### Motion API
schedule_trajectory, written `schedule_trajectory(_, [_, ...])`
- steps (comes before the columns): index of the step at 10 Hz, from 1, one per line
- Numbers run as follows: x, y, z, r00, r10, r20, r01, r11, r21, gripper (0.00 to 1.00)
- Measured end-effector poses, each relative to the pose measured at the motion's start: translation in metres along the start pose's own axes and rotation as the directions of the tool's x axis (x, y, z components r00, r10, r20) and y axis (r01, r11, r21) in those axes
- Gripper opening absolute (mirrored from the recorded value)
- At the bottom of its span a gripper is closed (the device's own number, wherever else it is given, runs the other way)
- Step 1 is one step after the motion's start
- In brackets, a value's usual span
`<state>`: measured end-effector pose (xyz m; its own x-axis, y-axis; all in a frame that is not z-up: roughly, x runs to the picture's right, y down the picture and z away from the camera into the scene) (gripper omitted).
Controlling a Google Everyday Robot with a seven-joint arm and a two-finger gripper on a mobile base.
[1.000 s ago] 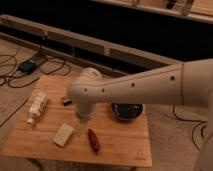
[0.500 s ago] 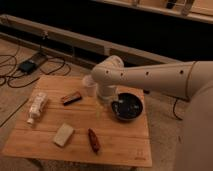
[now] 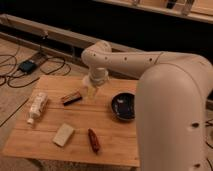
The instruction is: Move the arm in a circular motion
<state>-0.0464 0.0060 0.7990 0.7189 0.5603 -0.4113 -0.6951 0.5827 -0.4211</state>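
Over the back middle of the wooden table (image 3: pixel 117 147), the arm (image 3: pixel 131 62) reaches in from the right foreground; its thickest segment fills the right side of the view; the next link runs leftward, rising slightly, to a rounded elbow above the table's far edge; from there the last part turns down, so the arm ends pointing at the tabletop; dark screw holes dot the link; the gripper (image 3: pixel 94 88) hangs under the elbow, well above the wood, just right of a dark brown bar (image 3: pixel 72 97); whether it is open or closed I cannot tell; it holds nothing that I can see. A dark bowl (image 3: pixel 123 106) sits to the gripper's right, close to the big segment; a white bottle (image 3: pixel 37 106) lies near the left edge, its print too blurred to read; a pale sponge-like block (image 3: pixel 63 134) and a reddish-brown oblong item (image 3: pixel 93 140) lie near the front; cables (image 3: pixel 14 76) and a small dark box (image 3: pixel 27 65) are on the floor at left. Against half a second ago: elbow is higher and a bit further left, the thick segment looms much larger at right, bowl's right side is now covered; table items unmoved.
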Motion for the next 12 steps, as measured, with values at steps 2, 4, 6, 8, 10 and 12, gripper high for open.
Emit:
schedule_trajectory(2, [-0.051, 0.021, -0.006, 0.997, -0.068, 0.024, 0.067, 0.998, 0.018, 0.8])
schedule_trajectory(4, [-0.097, 0.07, -0.01, 0.979, -0.198, 0.04, 0.198, 0.98, 0.026, 0.8])
schedule_trajectory(6, [-0.122, 0.13, -0.014, 0.937, -0.344, 0.062, 0.344, 0.939, 0.02, 0.8])
schedule_trajectory(8, [-0.132, 0.199, -0.03, 0.861, -0.498, 0.106, 0.499, 0.866, 0.023, 0.8])
schedule_trajectory(10, [-0.116, 0.258, -0.046, 0.767, -0.627, 0.136, 0.628, 0.777, 0.038, 0.8])
schedule_trajectory(12, [-0.08, 0.3, -0.061, 0.692, -0.705, 0.154, 0.706, 0.706, 0.058, 0.8])
